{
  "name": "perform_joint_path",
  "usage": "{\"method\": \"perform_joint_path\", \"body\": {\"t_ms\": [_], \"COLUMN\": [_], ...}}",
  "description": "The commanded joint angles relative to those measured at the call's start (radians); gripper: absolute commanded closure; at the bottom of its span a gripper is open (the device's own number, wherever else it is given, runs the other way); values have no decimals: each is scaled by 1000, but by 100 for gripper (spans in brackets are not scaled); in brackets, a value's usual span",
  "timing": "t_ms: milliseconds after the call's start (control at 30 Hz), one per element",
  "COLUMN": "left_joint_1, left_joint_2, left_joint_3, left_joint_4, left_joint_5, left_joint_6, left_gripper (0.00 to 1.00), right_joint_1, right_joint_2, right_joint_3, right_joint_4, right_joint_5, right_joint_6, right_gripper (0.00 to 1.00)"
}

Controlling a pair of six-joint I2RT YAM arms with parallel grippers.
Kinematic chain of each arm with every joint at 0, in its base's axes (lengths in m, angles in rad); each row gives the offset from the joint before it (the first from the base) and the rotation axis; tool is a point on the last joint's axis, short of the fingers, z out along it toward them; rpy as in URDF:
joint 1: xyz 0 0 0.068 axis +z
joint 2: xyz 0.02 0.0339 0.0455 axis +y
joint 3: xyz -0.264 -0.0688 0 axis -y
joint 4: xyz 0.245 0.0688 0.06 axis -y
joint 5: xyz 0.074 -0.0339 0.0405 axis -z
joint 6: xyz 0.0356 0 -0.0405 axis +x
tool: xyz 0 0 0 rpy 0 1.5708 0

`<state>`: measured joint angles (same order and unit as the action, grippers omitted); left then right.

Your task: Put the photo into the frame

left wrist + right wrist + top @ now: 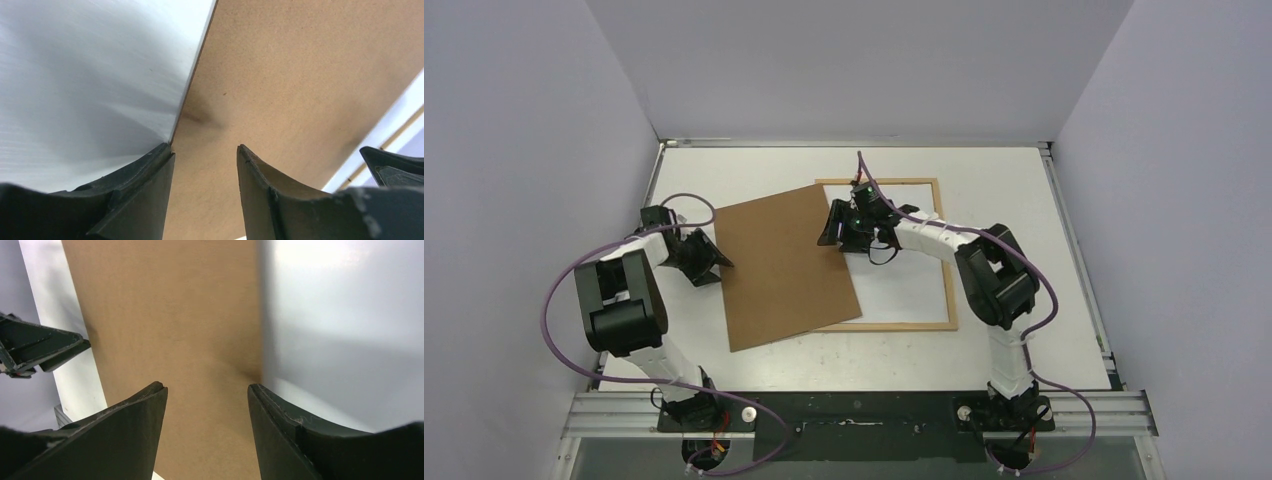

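Your left gripper (717, 262) has its jaws apart at the brown backing board's (779, 265) left edge. The right gripper (836, 235) is also apart, at its right edge. The board partly covers the frame (947, 260). I can't tell where the photo is; the white inside the frame may be its back. Move both edges level and don't nudge the frame.

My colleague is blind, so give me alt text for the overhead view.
A brown board lies askew over the left part of a wooden frame on a table. The left gripper is at its left edge, the right gripper at its right.
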<state>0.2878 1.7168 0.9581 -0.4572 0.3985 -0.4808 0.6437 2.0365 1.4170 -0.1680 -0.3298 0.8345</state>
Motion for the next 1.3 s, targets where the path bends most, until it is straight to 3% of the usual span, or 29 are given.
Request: {"method": "perform_joint_path", "body": {"t_ms": [0,500,967,1267], "left_joint_1": [-33,-33,-33,-33], "left_joint_2": [34,45,70,72], "left_joint_3": [-15,21,56,53], "left_joint_4": [-88,-131,-147,-144], "left_joint_5": [78,19,14,20], "left_joint_6": [-19,7,23,28], "left_gripper": [53,51,50,50], "right_joint_1": [16,-1,-24,-24], "right_joint_2": [-83,-122,7,19], "right_joint_3": [3,27,107,119], "right_joint_4": [-85,-156,-146,-185], "right_joint_5": [3,173,28,75], "right_joint_6": [-81,-189,-185,-196], "right_gripper": [40,40,43,42]}}
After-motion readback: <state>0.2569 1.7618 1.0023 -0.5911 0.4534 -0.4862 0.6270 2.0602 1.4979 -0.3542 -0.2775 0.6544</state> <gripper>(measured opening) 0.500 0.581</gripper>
